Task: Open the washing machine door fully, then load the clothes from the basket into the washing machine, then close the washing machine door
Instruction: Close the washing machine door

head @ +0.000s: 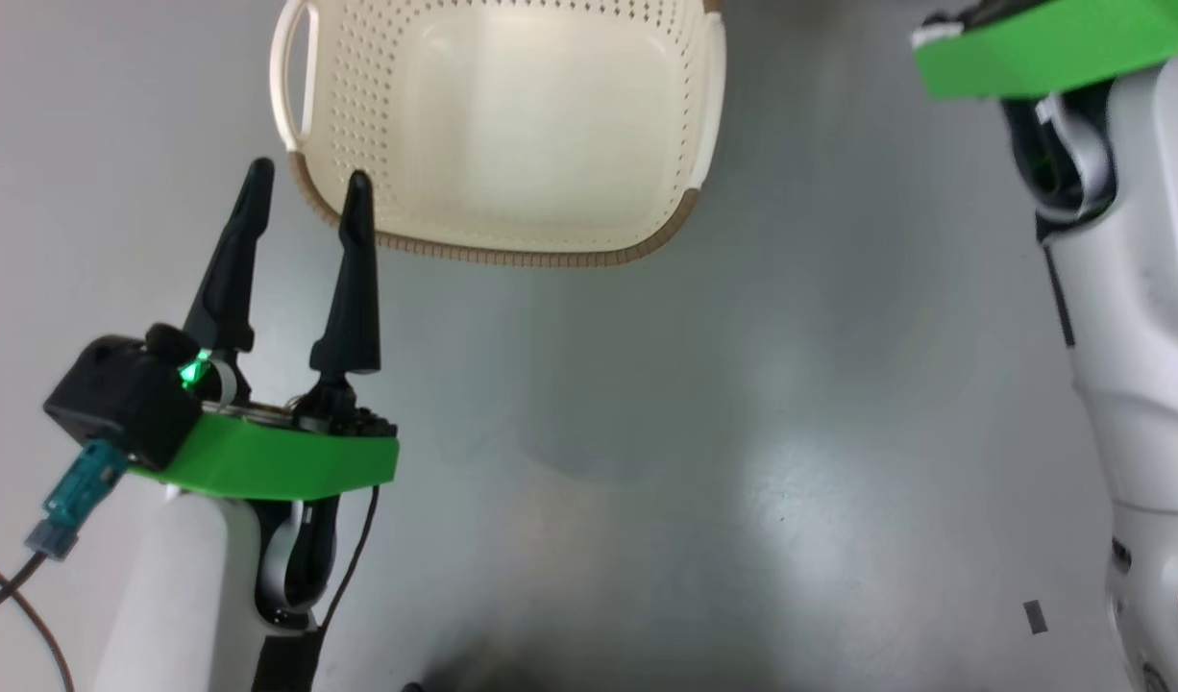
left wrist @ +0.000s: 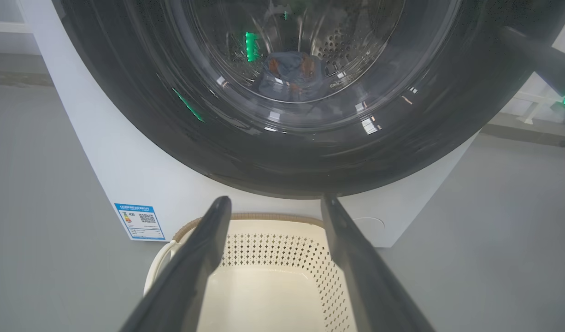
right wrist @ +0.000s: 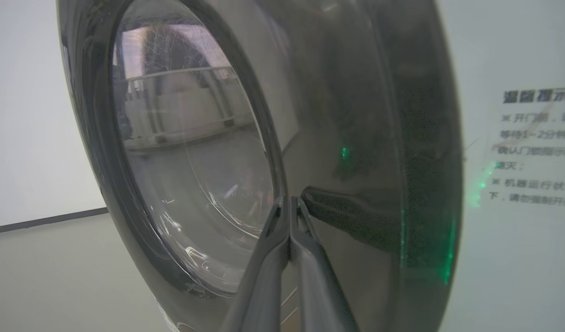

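The washing machine door [left wrist: 282,157] with its glossy black rim lies against the white washing machine [left wrist: 139,170]. Through its glass, blue clothes [left wrist: 289,76] with orange prints lie in the steel drum. My right gripper [right wrist: 289,199] is shut, its tips touching the door's black rim [right wrist: 356,115]; its dark finger also shows at the door's edge [left wrist: 536,55]. The cream basket [head: 512,255] stands on the floor before the machine with nothing in it. My left gripper [head: 306,178] is open, fingers spread just above the basket's near left rim, holding nothing.
A blue label sticker [left wrist: 139,221] sits low on the machine's front. A white notice with printed text [right wrist: 536,147] is beside the door. My right arm's pale forearm [head: 1146,317] stands at the right over grey floor [head: 695,432].
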Motion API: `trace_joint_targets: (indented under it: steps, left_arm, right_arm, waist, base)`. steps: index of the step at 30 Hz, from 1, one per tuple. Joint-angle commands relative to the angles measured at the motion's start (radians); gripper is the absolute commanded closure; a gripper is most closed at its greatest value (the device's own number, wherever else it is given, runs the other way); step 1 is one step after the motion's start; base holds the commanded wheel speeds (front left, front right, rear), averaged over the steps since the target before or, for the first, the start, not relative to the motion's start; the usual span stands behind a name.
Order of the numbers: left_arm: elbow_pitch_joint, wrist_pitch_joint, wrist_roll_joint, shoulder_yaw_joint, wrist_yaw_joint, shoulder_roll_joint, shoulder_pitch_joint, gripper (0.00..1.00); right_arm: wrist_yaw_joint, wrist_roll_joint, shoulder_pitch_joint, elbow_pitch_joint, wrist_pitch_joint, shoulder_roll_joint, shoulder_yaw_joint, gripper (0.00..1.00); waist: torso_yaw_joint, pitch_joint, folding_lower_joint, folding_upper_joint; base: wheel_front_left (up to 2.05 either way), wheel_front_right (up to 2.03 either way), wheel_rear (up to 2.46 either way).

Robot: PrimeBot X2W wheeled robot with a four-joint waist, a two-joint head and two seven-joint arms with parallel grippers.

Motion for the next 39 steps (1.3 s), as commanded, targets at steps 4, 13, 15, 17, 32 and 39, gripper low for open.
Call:
trace_joint_targets:
  steps: [4, 13, 15, 17, 32, 39]
  left_arm:
    - [-0.033, -0.006, -0.011, 0.013, 0.006, 0.023, -0.019, 0.00]
    - [-0.027, -0.006, -0.018, 0.007, 0.006, 0.023, -0.035, 0.00]
    - [-0.024, -0.006, -0.017, 0.009, 0.006, 0.023, -0.036, 0.00]
    - [-0.022, -0.006, -0.015, 0.012, 0.005, 0.023, -0.037, 0.00]
    - [-0.016, -0.006, 0.009, 0.047, 0.001, 0.023, -0.012, 0.00]
    - [-0.013, -0.006, 0.023, 0.065, -0.002, 0.023, 0.004, 0.00]
  right_arm:
    - [0.001, 0.001, -0.065, 0.014, -0.003, 0.027, -0.018, 1.00]
    - [0.001, -0.006, -0.105, 0.041, -0.003, 0.038, -0.036, 1.00]
    - [0.001, -0.006, -0.100, 0.043, -0.003, 0.037, -0.037, 1.00]
    - [0.001, -0.006, -0.094, 0.042, -0.003, 0.038, -0.037, 1.00]
    - [0.001, 0.033, 0.018, 0.027, -0.003, 0.054, -0.013, 1.00]
    - [0.001, 0.058, 0.106, 0.000, -0.003, 0.053, 0.008, 1.00]
  waist:
    - [0.036, 0.057, 0.0000, 0.0000]
    - [0.035, 0.063, 0.0000, 0.0000]
    - [0.032, 0.059, 0.0000, 0.0000]
    - [0.029, 0.054, 0.0000, 0.0000]
    - [-0.013, -0.026, 0.0000, 0.0000]
    - [-0.043, -0.073, 0.0000, 0.0000]
  base:
    - [0.00, 0.00, 0.00]
    - [0.00, 0.00, 0.00]
    - [0.00, 0.00, 0.00]
    - [0.00, 0.00, 0.00]
    - [0.00, 0.00, 0.00]
    - [0.00, 0.00, 0.00]
